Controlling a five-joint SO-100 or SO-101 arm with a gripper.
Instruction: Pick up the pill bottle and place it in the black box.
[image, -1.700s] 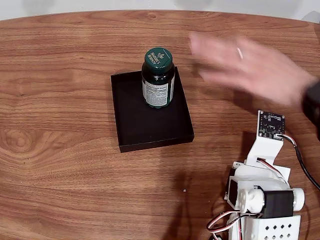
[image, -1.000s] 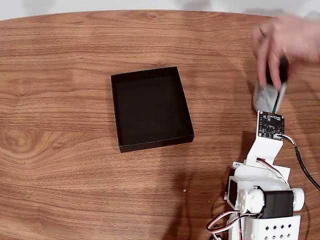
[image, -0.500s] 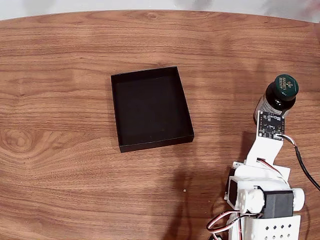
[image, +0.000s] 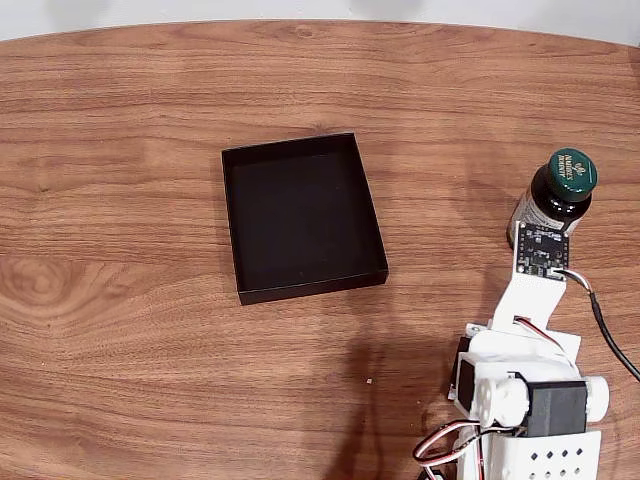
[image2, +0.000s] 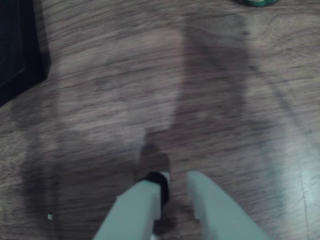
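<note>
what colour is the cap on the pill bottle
Green with pale lettering, on the pill bottle; clearest in the fixed view.

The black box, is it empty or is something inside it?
Empty. In the fixed view the black box shows just its bare dark floor, and the pill bottle stands upright on the wooden table, far off to its right.

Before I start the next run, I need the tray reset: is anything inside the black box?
Nothing visible. The black box shows only its bare dark floor in the fixed view. The pill bottle stands upright on the table far to its right; the arm's small circuit board covers the bottle's base.
</note>
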